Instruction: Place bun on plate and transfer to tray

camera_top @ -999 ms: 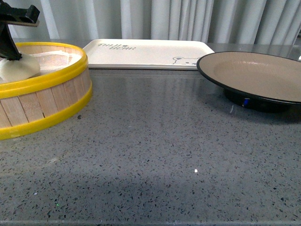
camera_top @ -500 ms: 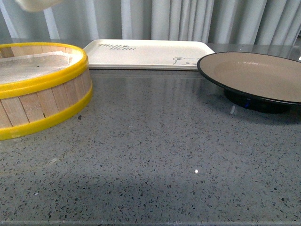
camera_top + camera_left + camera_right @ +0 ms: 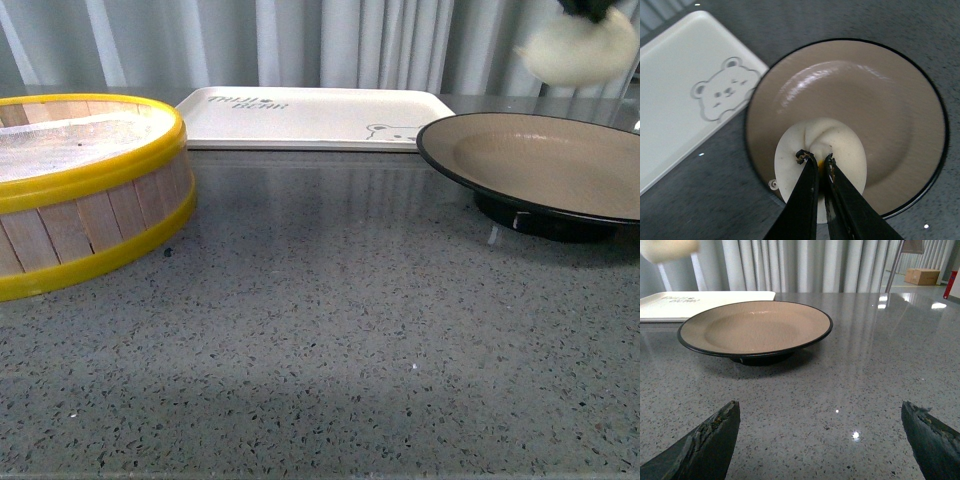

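The white pleated bun [image 3: 840,150] hangs in the air above the plate [image 3: 880,100], with my left gripper [image 3: 815,159] shut on its pinched top. In the front view the bun [image 3: 580,50] is blurred at the top right, over the black-rimmed tan plate [image 3: 540,150]. The cream tray [image 3: 310,115] with the bear face lies behind, left of the plate. My right gripper [image 3: 822,412] stands open low over the bare counter, in front of the plate [image 3: 755,327], with nothing between its fingers. The bun [image 3: 667,249] shows at the upper left of that view.
A yellow-rimmed wooden steamer basket [image 3: 90,200] stands at the left, lined with white paper. The grey speckled counter [image 3: 330,330] spreads across the foreground. Curtains hang behind the table.
The bun has been lifted out of the steamer basket and carried to the right, from the upper left of the front view to above the plate.
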Controlling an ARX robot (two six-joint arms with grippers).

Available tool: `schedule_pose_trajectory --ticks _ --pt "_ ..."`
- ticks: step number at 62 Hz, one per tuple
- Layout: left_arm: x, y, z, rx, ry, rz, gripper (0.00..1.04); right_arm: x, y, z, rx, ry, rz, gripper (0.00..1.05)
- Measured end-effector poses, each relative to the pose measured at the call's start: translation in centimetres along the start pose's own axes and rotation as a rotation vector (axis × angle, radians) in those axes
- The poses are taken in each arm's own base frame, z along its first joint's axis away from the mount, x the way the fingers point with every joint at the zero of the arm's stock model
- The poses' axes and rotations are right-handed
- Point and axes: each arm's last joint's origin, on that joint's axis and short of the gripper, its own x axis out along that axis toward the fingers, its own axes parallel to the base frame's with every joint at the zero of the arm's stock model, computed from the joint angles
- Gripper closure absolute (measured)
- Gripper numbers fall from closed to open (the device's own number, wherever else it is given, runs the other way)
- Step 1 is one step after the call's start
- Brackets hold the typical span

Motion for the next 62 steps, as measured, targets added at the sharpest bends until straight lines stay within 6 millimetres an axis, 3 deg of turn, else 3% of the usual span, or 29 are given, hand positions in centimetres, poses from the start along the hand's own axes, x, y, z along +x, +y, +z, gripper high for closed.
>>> schedule_pose_trajectory --ticks 8,15,33,49,62 --pt "2.4 -3.0 0.6 0.038 0.016 -0.042 1.01 0.0 0.0 0.0 0.000 0.000 0.000 0.08" --pt "3.6 -4.4 1.1 0.067 0.012 -0.046 1.01 0.0 0.0 0.0 0.000 0.000 0.000 0.08" --pt "5.5 -2.4 3.3 0.056 -0.017 0.066 1.01 0.0 0.0 0.0 0.000 0.000 0.000 0.08" --pt "9.2 -1.8 0.7 0.105 0.085 0.095 1.01 0.0 0.0 0.0 0.000 0.000 0.000 0.08" --pt "10.2 -2.2 -0.9 0.126 0.136 0.064 1.01 0.0 0.0 0.0 0.000 0.000 0.000 0.08"
